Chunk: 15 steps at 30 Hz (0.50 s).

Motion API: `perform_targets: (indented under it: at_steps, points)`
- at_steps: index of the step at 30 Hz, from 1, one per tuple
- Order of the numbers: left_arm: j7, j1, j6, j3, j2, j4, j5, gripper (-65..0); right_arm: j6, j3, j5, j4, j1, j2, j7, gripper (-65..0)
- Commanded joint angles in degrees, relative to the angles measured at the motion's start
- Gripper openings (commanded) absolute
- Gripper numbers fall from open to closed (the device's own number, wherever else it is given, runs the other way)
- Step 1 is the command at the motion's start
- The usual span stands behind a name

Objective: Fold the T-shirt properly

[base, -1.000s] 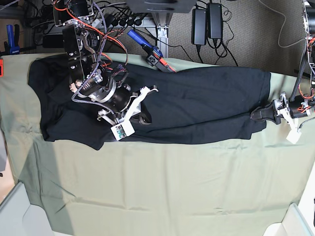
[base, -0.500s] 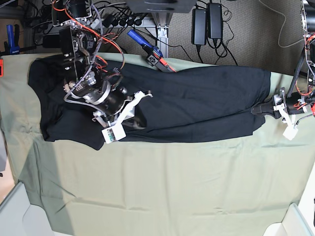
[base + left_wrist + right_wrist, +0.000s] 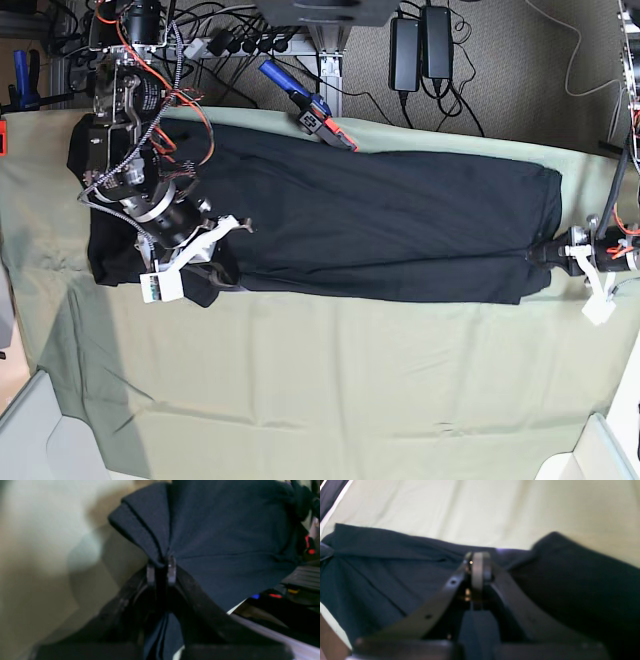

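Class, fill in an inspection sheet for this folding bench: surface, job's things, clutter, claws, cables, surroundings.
Surface: pale green cloth sheet, lightly wrinkled.
Job's things: black T-shirt stretched lengthwise into a long band.
Clutter: blue-handled tool at the far edge.
Claws: left claw shut on T-shirt, fabric bunched; right claw shut and empty over T-shirt.
Cables: orange and black wires behind the bench.
Surroundings: power adapters on the floor.

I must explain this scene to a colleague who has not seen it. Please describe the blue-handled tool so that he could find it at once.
Start from the pale green sheet that covers the table, then follow the far long edge of the black T-shirt lying on it. Near the middle of that edge, the blue-handled tool lies slanted, its red tip on the cloth. It is the only bright blue and red thing there.
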Motion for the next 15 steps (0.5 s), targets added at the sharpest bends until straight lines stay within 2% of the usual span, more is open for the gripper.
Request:
perform_targets:
  at_steps: [1,3,10,15]
  points:
    - [-0.9,-2.1,-0.5,-0.5,-1.5,0.8,0.2,-65.0,3.8,0.7,0.9,1.2,0.9,0.2,1.4,-65.0]
    - [-1.7,-3.2,-0.5,-0.5,-1.6,0.8,2.0,-65.0,3.8,1.4,0.9,1.2,0.9,0.5,1.4,-65.0]
    - [-8.7,-7.3,-0.5,-0.2,-3.3,0.8,14.5,-65.0,3.8,1.5,1.2,1.2,0.9,3.8,1.3,-65.0]
    - [-6.9,-8.1,-0.5,1.0,-5.5,1.6,15.5,-65.0,3.8,1.5,1.5,1.9,0.9,4.3,1.3,-65.0]
